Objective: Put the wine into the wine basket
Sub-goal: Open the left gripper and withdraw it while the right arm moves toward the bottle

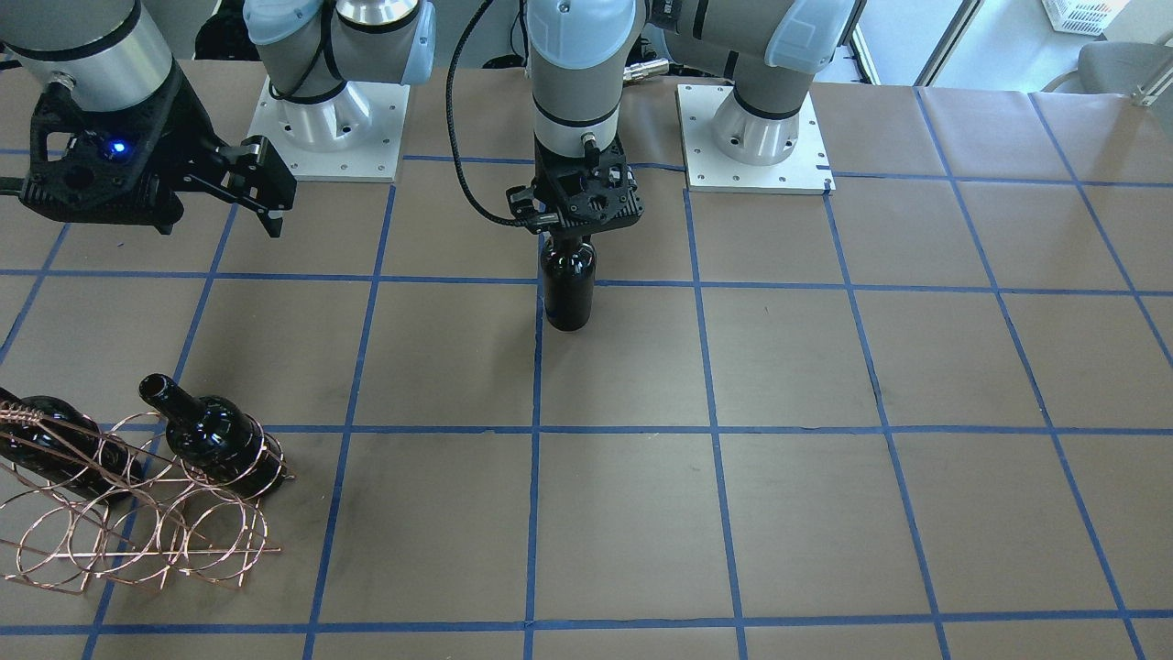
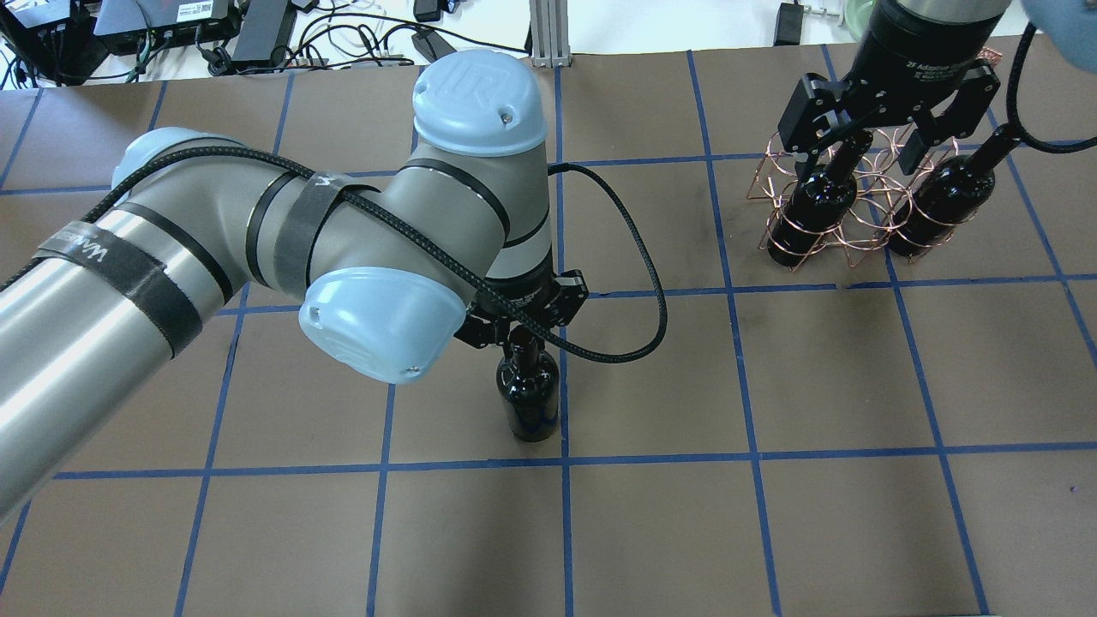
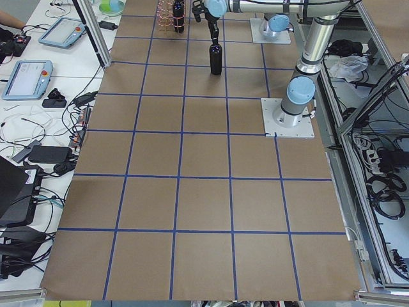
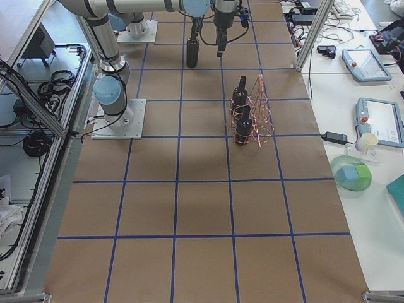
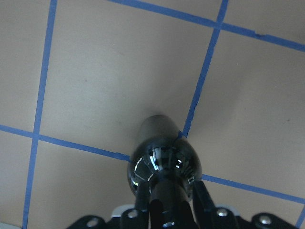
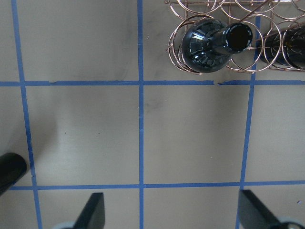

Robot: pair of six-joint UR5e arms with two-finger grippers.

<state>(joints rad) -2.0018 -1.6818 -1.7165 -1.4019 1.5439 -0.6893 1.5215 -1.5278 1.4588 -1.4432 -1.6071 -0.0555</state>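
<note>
Our counter (image 1: 825, 513) is covered in brown paper, taped into squares with blue lines. On it we see the wine (image 1: 568, 293) standing upright near the middle, the wine basket (image 1: 137, 527) toward one end, and two white base plates (image 1: 385, 160) along the robot's edge.

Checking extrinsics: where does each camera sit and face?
Front-facing: across the table, facing the bases; left gripper clasps the upright glossy black glass wine bottle.
Overhead: behind the shoulders, looking down; left arm fills it.
Exterior left: table's end; left arm nearer.
Exterior right: opposite end, over the rose-gold copper wire basket; right arm nearer.
Left wrist: down the bottle.
Right wrist: down onto the basket; right gripper open.
Shared by overhead and front-facing: bottle, basket.
</note>
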